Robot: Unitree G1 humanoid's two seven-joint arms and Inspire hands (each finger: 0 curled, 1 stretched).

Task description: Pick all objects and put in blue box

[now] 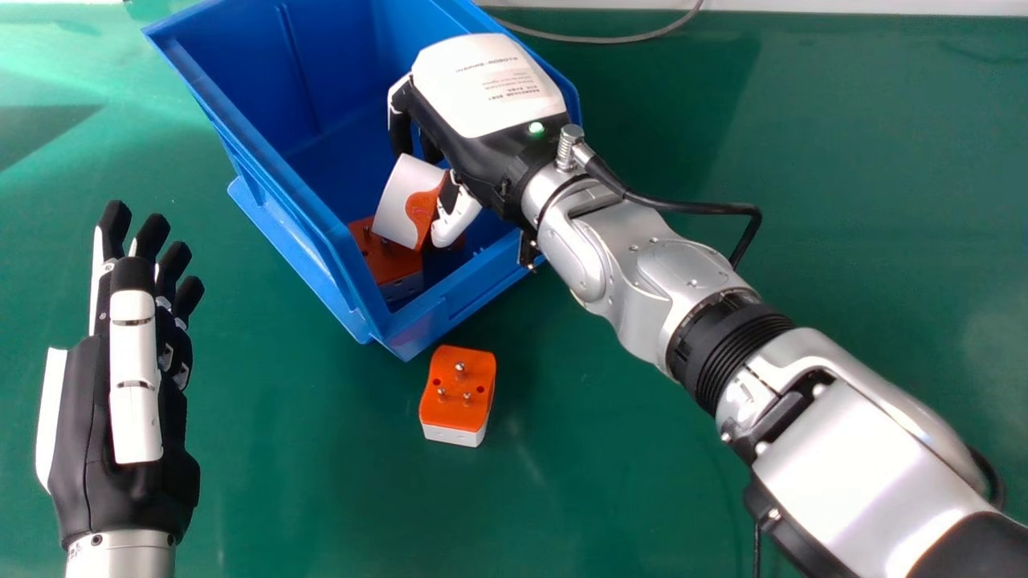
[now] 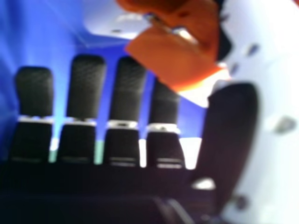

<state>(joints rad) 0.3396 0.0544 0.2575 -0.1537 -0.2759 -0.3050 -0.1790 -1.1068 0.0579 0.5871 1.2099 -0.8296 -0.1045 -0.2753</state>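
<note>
Green tabletop (image 1: 305,482), spreading beneath all items. One left hand (image 1: 135,337), idle, its fingers lying straight, over the table's left side. One loose plug adapter (image 1: 458,393), orange and white, pins up, sitting outside the box and nearer the onlooker than the right fingers; to all appearances awaiting its turn. One blue box (image 1: 233,64), standing open around the right fingers. One lower adapter (image 1: 391,265), resting inside, below the right thumb. One tilted adapter (image 1: 397,201), leaning above it, held between the thumb (image 1: 455,221) and the fingertips. One right hand (image 1: 490,160), reaching over the box wall, its fingers (image 2: 86,88) closed on the tilted adapter.

Handling note: the step seems to be letting go. Good practice is opening the thumb wide, letting the tilted piece settle off its neighbour, then raising the hand straight up before swinging out; dragging sideways risks hooking the adapter or knocking the rim. Farthest, beyond the fingers: one grey cable (image 1: 614,40), curving.
</note>
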